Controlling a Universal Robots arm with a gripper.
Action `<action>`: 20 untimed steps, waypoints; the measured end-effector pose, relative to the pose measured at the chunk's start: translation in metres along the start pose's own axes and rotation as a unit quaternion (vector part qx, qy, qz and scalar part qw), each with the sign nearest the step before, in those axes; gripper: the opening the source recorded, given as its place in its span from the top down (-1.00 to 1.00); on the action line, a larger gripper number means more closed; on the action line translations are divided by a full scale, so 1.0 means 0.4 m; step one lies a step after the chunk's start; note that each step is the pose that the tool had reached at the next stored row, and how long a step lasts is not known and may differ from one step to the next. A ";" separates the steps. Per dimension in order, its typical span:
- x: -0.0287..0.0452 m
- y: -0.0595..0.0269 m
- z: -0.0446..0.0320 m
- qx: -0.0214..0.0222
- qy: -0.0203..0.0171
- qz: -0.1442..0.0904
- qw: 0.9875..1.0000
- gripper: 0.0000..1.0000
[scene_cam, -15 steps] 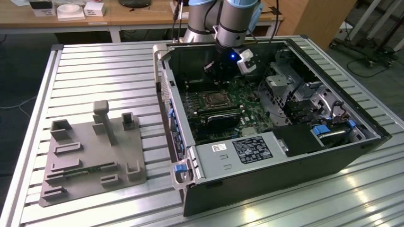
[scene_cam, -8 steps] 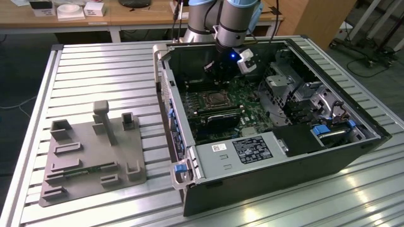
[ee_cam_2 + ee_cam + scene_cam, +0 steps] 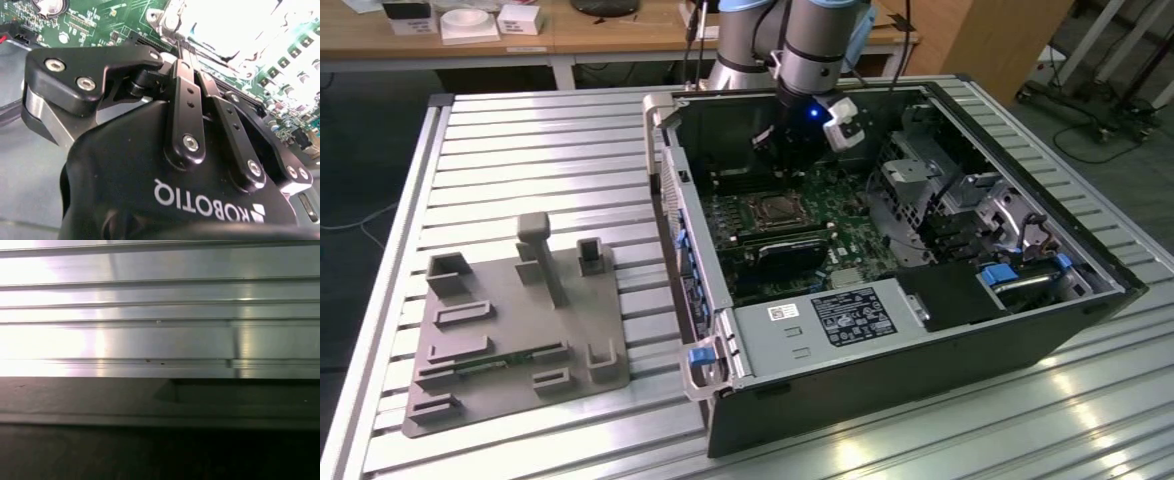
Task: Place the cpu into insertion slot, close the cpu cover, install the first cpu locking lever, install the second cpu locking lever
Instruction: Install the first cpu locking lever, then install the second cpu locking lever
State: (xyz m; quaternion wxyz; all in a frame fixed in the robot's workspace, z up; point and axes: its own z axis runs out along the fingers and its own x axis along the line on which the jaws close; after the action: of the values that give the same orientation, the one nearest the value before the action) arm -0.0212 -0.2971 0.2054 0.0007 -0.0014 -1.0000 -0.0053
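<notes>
Ribbed aluminium surface [image 3: 520, 130] carries an open computer case [image 3: 881, 380] lying on its side, and a grey fixture plate [image 3: 507, 330] well apart from it toward the exterior view's left. Wooden desks stand behind.

Arm [image 3: 787, 30] comes down from the far edge of the surface and reaches into the case at its far end. Wrist points straight down; a blue light glows on it, and a white camera block [image 3: 842, 125] sits on its side toward the exterior view's right.

Hand [image 3: 781, 150] hangs above the green board [image 3: 841, 220], just beyond the slot [image 3: 778, 211] in the exterior view, apart from it. In the second wrist view the hand [image 3: 187, 50] looks clenched: the two black fingers [image 3: 186, 95] run side by side and meet at their tips, with nothing seen between them. Tips sit near the edge of the bright metal socket frame [image 3: 172, 20].

Slot lies mid-board, between the case's near wall and the drive cages [image 3: 934, 190]. Cannot tell whether the cpu is seated or the cover is down; glare washes that area out in the second wrist view.

First wrist view: surface ribs [image 3: 160, 315] and a dark case edge [image 3: 160, 405].
</notes>
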 end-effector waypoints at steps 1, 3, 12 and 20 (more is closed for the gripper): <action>0.000 0.000 -0.002 0.003 0.000 0.000 1.000 0.80; 0.000 0.000 -0.004 0.009 0.000 0.000 1.000 0.80; 0.000 0.000 -0.006 0.017 0.000 0.000 1.000 0.80; 0.000 -0.009 -0.006 0.017 0.000 0.000 1.000 0.80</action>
State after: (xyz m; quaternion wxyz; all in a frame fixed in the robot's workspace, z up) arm -0.0211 -0.3006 0.2077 0.0007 -0.0016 -0.9999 0.0114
